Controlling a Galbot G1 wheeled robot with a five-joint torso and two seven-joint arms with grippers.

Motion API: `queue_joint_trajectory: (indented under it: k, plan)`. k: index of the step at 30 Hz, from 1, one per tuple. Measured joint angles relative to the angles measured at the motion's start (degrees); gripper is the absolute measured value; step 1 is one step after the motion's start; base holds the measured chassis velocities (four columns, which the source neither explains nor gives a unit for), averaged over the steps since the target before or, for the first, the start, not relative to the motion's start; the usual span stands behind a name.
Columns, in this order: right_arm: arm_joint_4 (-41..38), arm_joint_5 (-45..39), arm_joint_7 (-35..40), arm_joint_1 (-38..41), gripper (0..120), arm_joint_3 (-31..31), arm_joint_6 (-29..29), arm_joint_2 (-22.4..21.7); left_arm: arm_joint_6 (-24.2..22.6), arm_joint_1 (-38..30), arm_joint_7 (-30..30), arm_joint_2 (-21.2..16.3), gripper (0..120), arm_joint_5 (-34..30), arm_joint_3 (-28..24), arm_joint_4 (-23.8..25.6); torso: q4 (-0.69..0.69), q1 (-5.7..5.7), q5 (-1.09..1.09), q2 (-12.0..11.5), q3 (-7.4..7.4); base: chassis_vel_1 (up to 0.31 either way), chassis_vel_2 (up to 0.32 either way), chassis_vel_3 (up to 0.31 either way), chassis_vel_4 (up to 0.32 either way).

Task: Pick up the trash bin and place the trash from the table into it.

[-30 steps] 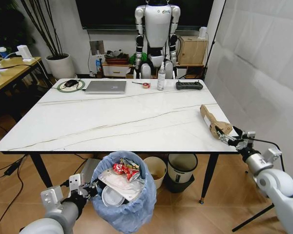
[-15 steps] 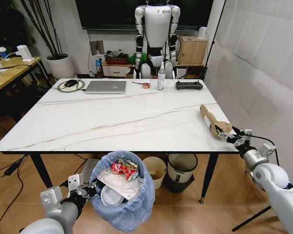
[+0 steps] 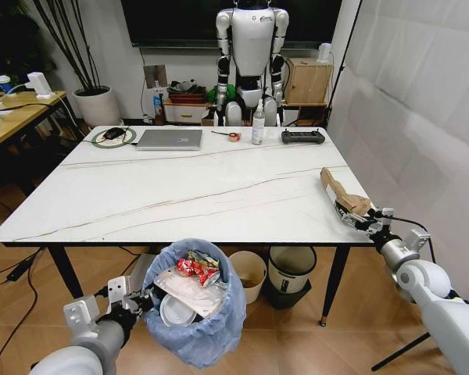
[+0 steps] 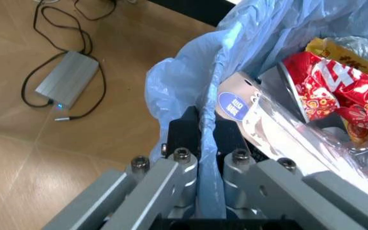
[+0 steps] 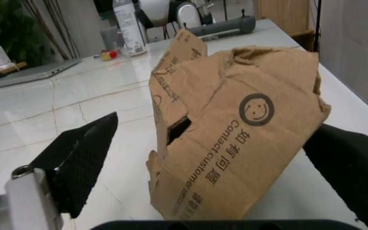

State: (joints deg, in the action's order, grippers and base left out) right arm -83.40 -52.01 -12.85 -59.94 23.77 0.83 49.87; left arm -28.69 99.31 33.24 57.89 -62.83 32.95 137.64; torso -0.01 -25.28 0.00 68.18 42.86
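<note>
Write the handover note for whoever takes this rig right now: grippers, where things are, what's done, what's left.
Left gripper: shut on the rim of the trash bin, held below the table's near edge.
Right gripper: open, fingers on either side of the brown cardboard box at the table's right edge; not clamped.
Done: bin is picked up and holds a red wrapper, a clear package and a white lid.
Left: grasp the cardboard box and drop it into the bin. No other litter seen on the table.

Grey laptop (image 3: 170, 139), spray bottle (image 3: 258, 123), black controller (image 3: 302, 137)
</note>
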Motion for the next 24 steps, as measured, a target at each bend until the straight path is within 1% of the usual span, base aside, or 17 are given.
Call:
queue_joint_trajectory:
  k: [1, 3, 5, 6, 7, 10, 11, 12, 18, 19, 24]
  plan:
    - [0.1, 0.0, -0.1, 0.0, 96, -0.1, 0.1, 0.0, 0.0, 0.0, 0.0, 0.0, 0, 0.0, 0.0, 0.0, 0.0, 0.0, 0.0, 0.0, 0.0, 0.0, 0.0, 0.0, 0.0]
    - [0.7, 0.0, -0.3, 0.2, 86, -0.4, 0.5, 0.1, 0.0, -0.3, 0.0, 0.0, 0, 0.0, -0.2, -0.2, 0.0, 0.0, 0.0, 0.0, 0.0, 0.0, 0.0, 0.0, 0.0]
    - [0.8, 0.0, -0.4, 0.2, 84, -0.4, 0.6, 0.1, 0.0, -0.3, 0.0, 0.0, 0, -0.1, -0.2, -0.2, 0.0, 0.0, 0.0, 0.0, 0.0, 0.0, 0.0, 0.0, 0.0]
    - [0.9, 0.0, -0.6, 0.3, 77, -0.5, 0.7, 0.1, 0.0, -0.4, 0.1, 0.0, 0, -0.1, -0.2, -0.2, 0.0, 0.0, 0.0, 0.0, 0.0, 0.0, 0.0, 0.0, 0.0]
    - [1.0, 0.0, -0.6, 0.3, 75, -0.5, 0.7, 0.1, 0.0, -0.4, 0.1, 0.0, 0, -0.1, -0.2, -0.2, 0.0, 0.0, 0.0, 0.0, 0.0, 0.0, 0.0, 0.0, 0.0]
    - [1.3, 0.0, -1.1, 0.5, 60, -0.6, 0.8, 0.2, 0.0, -0.5, 0.1, -0.1, 0, -0.5, -0.2, -0.2, 0.0, 0.0, 0.0, 0.0, 0.0, 0.0, 0.0, 0.0, 0.0]
    - [1.4, 0.0, -1.3, 0.5, 57, -0.6, 0.8, 0.2, 0.0, -0.5, 0.1, -0.1, 0, -0.5, -0.2, -0.2, 0.0, 0.0, 0.0, 0.0, 0.0, 0.0, 0.0, 0.0, 0.0]
    - [1.4, 0.0, -1.3, 0.5, 57, -0.6, 0.8, 0.2, 0.0, -0.5, 0.1, -0.1, 0, -0.5, -0.2, -0.2, 0.0, 0.0, 0.0, 0.0, 0.0, 0.0, 0.0, 0.0, 0.0]
    - [1.5, -0.6, -3.0, 0.4, 30, -0.6, 1.4, 0.2, 0.0, -0.8, 0.3, -0.4, 0, -1.1, -0.2, -0.2, 0.0, 0.0, 0.0, 0.0, 0.0, 0.0, 0.0, 0.0, 0.0]
    - [1.5, -0.6, -3.0, 0.4, 30, -0.6, 1.4, 0.2, 0.0, -0.8, 0.3, -0.4, 0, -1.1, -0.2, -0.2, 0.0, 0.0, 0.0, 0.0, 0.0, 0.0, 0.0, 0.0, 0.0]
    - [1.5, -1.1, -4.0, 0.2, 12, -0.6, 1.8, 0.1, 0.0, -0.9, 0.3, -0.5, 0, -1.2, -0.3, -0.2, 0.0, 0.0, 0.0, 0.0, -0.01, 0.0, 0.0, 0.0, 0.0]
